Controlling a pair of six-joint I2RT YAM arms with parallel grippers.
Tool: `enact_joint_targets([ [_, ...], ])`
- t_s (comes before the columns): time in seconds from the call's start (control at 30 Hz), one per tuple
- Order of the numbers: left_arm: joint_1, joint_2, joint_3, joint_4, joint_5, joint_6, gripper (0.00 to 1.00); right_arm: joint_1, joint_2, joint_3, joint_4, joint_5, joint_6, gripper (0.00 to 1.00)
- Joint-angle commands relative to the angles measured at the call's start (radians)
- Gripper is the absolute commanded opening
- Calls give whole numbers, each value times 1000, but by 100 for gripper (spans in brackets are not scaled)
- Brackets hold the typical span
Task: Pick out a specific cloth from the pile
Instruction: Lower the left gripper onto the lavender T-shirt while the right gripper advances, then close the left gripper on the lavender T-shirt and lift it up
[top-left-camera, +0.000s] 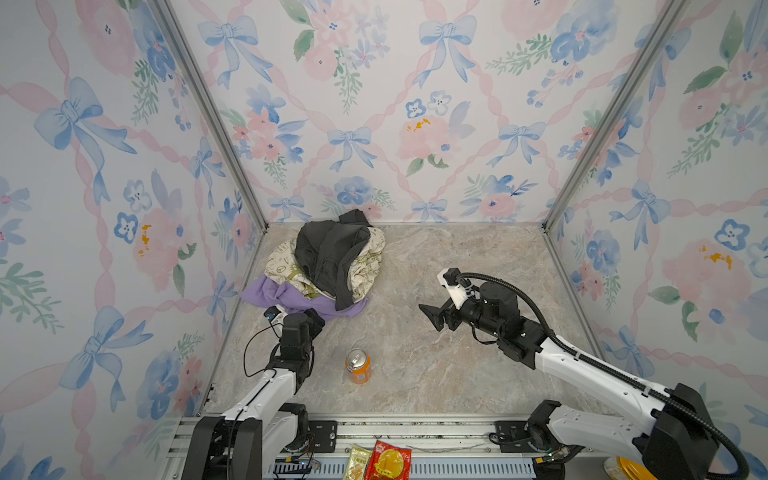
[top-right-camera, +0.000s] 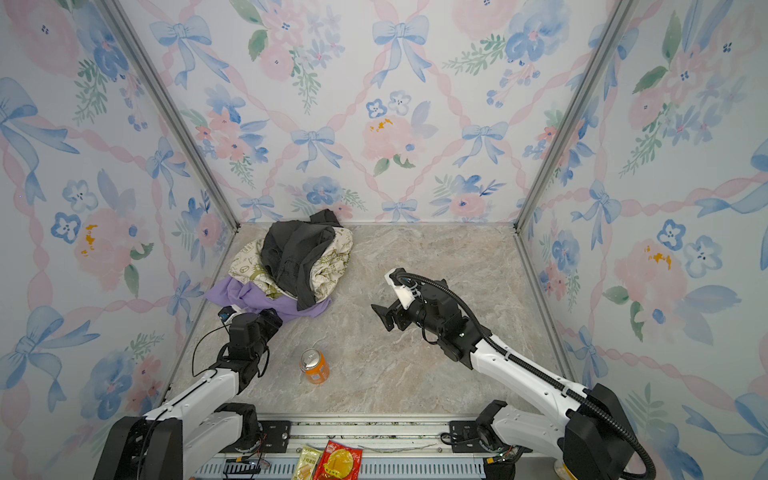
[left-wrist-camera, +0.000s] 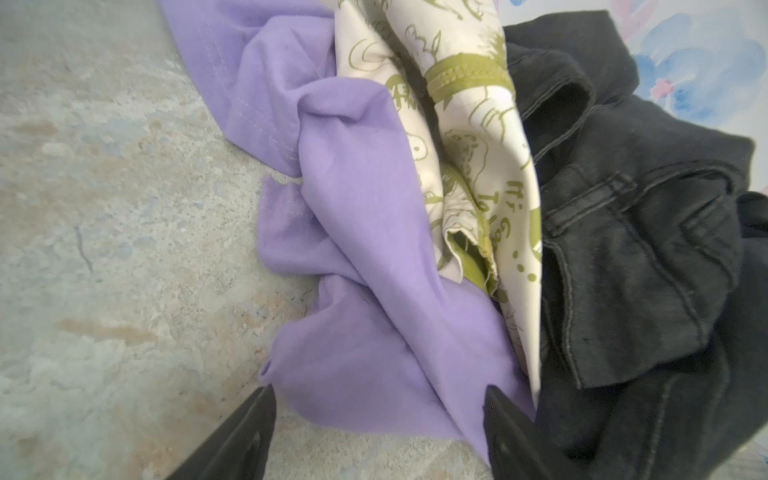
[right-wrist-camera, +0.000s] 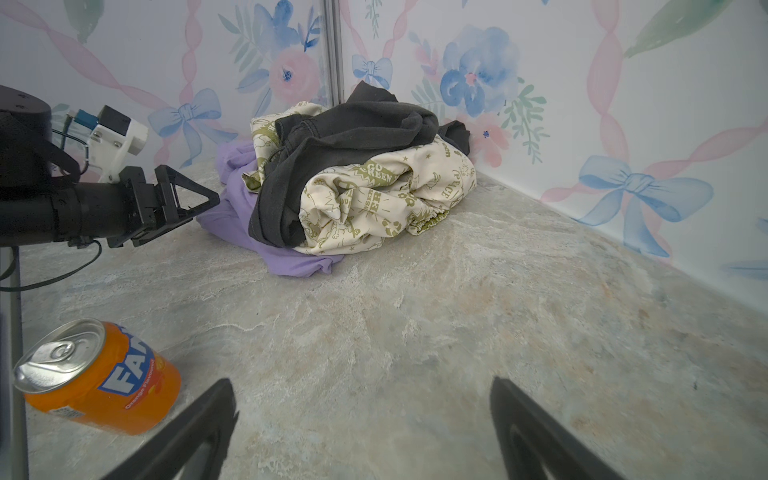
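Orange can (right-wrist-camera: 99, 376) reads "FAN"; cream cloth (right-wrist-camera: 374, 195) says "GO GREEN", "PEACE". Crumpled lavender cloth (left-wrist-camera: 365, 249) lies undermost in the pile (top-left-camera: 332, 257); left gripper (left-wrist-camera: 379, 388) gapes astride its edge, right gripper (right-wrist-camera: 361, 380) gapes empty.

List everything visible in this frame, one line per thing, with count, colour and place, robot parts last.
pile: one heap of three garments, far left corner of the table
lavender cloth: one, lavender-purple, bottom of the pile, near edge lying on the table
cream cloth: one, cream with olive-green print, middle of the pile
dark garment: one, dark grey-black, on top
can: one, orange, upright, near left of centre, apart from the pile
snack packets: two, red and yellow, beyond the table's near rail
table: one, marbled beige-grey
walls: three, floral wallpaper
left gripper: black, open, fingers astride the lavender cloth's near edge
right gripper: black, open, empty, right of the pile
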Motion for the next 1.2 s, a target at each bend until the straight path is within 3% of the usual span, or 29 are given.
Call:
enact_joint_targets([
  [0.0, 8, 58, 20, 36, 19, -36, 73, 12, -12, -15, 40, -10, -7, 97],
  [0.47, 24, 283, 61, 243, 64, -20, 44, 13, -29, -36, 44, -3, -16, 97],
  [0.63, 26, 341, 80, 281, 87, -15, 24, 13, -37, -39, 40, 1, -19, 97],
  [0.83, 26, 281, 75, 283, 66, 10, 0, 12, -42, -45, 46, 2, -20, 97],
  [1.17, 26, 97, 81, 279, 66, 20, 0, 12, -42, -48, 49, 9, -22, 97],
])
